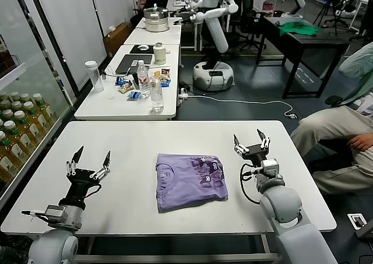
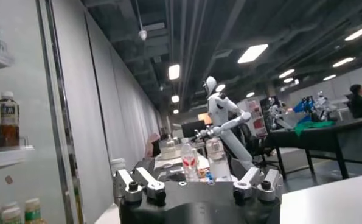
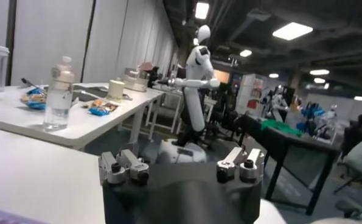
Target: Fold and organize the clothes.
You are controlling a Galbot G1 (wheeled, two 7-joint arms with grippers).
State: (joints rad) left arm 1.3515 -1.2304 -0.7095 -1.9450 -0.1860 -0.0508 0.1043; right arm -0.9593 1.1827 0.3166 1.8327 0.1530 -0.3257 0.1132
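You've got the lavender T-shirt (image 1: 190, 180) folded mid-table (image 1: 128, 141), between both grippers and touching neither. Left gripper (image 1: 89, 161) and right gripper (image 1: 252, 141) both sit up with jaws spread wide, holding nothing. Water bottles (image 1: 150, 87) on the far table look capped; can't tell how full

T-shirt (image 1: 189, 180) graphic unreadable; sleeves folded under
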